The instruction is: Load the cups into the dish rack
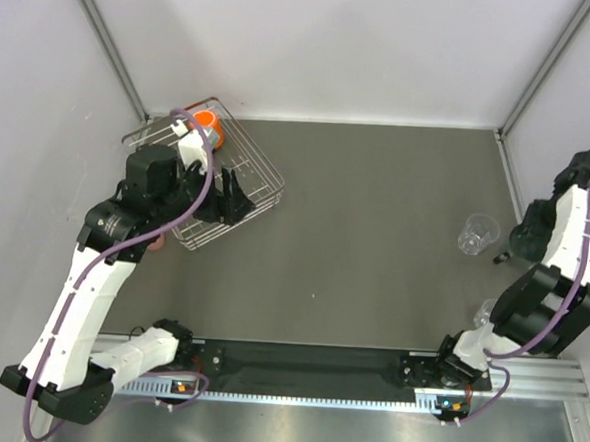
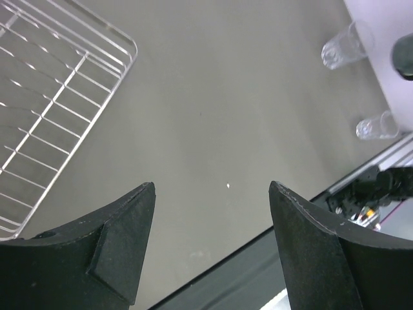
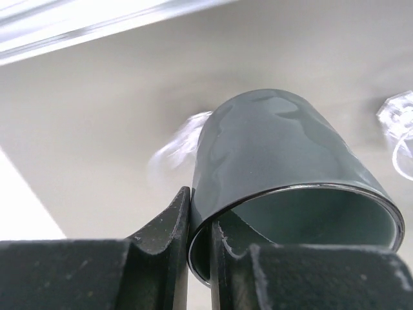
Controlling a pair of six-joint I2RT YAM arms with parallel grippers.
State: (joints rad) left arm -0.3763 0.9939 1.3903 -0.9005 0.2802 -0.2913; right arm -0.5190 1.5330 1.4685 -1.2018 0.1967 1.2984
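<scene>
1. Done: 1 of 4 cups loaded. The orange mug (image 1: 208, 126) sits in the far corner of the dish rack (image 1: 260, 165), which is at the far left of the table.
2. In hand: the right gripper (image 3: 200, 240) is pinched narrow on the wall of the dark grey cup (image 3: 284, 148), 1 finger inside the rim and 1 outside. This is at the right side, well apart from the rack. The cup is off the table.
3. Left: 2 clear cups are on the table at the right, the far clear tumbler (image 1: 478, 232) and the near clear tumbler (image 1: 484, 313), which is partly hidden by the right arm. Neither is touched.
4. The left gripper (image 2: 213, 188) has its jaws wide and holds nothing, hanging over the rack's near edge.
5. Judgement: roughly a quarter done; the grey cup's carry across comes next.
6. Surface: matte grey-brown tabletop (image 1: 376, 206), a few specks.
7. Room: white walls (image 1: 346, 44), metal corner posts, aluminium rail (image 1: 305, 387) at the near edge.
</scene>
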